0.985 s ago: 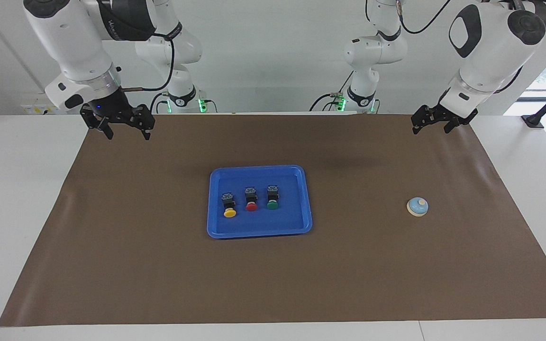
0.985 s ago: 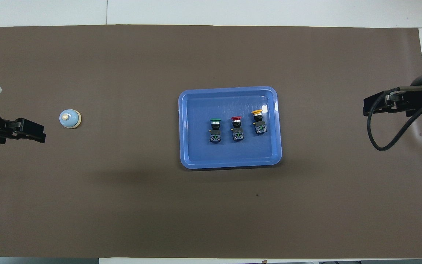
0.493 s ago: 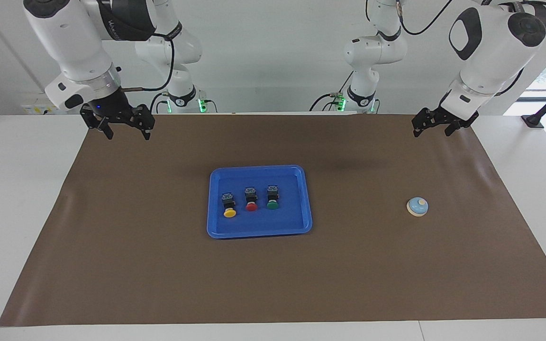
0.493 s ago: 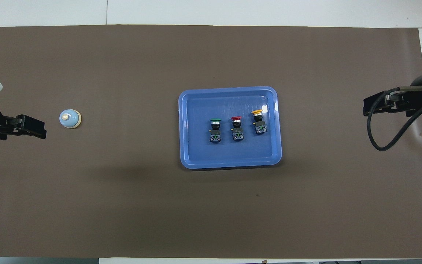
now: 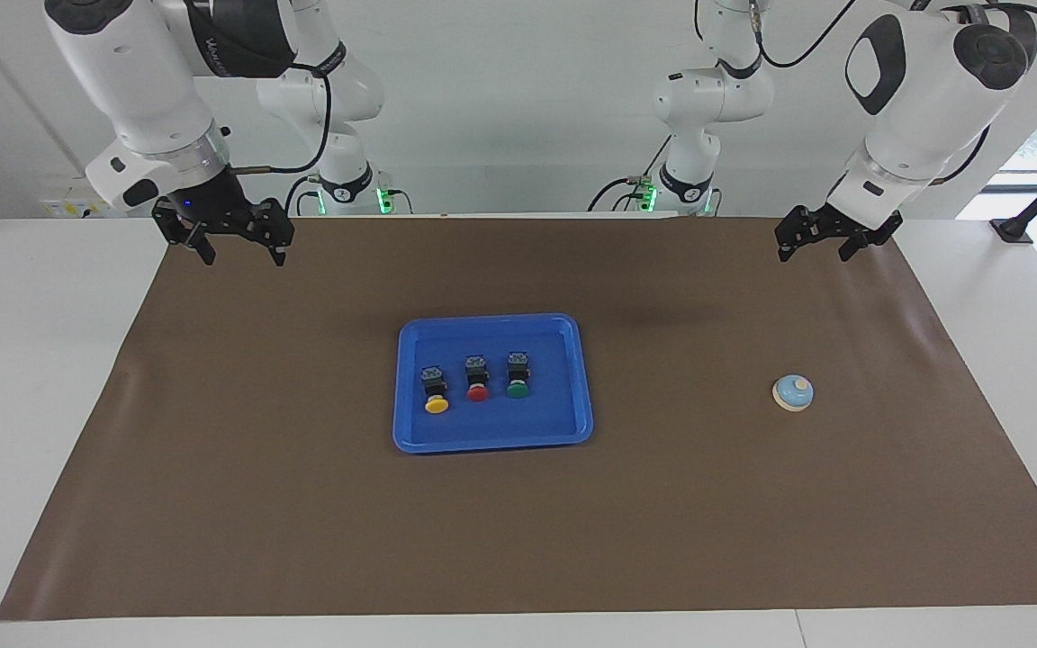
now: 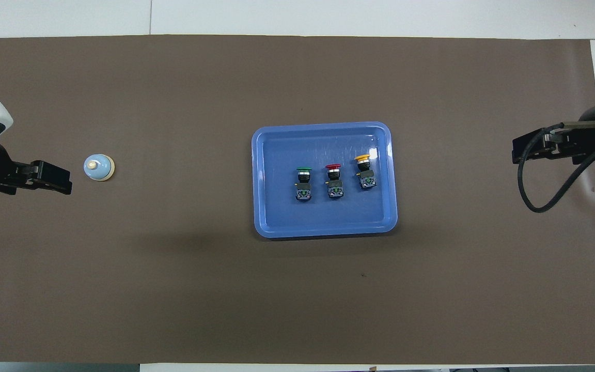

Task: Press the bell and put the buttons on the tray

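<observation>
You have all three push-button switches already lying in the blue tray (image 5: 493, 441): the yellow button (image 5: 436, 405), the red button (image 5: 478, 392) and the green button (image 5: 518, 390) sit in a row on its floor, caps pointing away from the robots, none touching its neighbour or the rim. Judged from that, the placing half of the task looks finished. Whether the bell (image 5: 793, 393) has been rung the views cannot tell you; it stands upright on the brown mat (image 5: 302, 540), well apart from the tray, toward the left arm's end of the worktop.

The left end effector (image 5: 809, 243) hangs in the air about midway between the mat's long edges, at the bell's end of the worktop, fingers spread and holding nothing. In the overhead view it appears just beside the bell, but the facing view shows it well above and clear of it. The right end effector (image 5: 235, 245) waits about midway between the same edges at its own end, also spread and empty.

Nothing else lies on the mat. If the bell is still yours to press, the way down to its cream knob looks unobstructed.
</observation>
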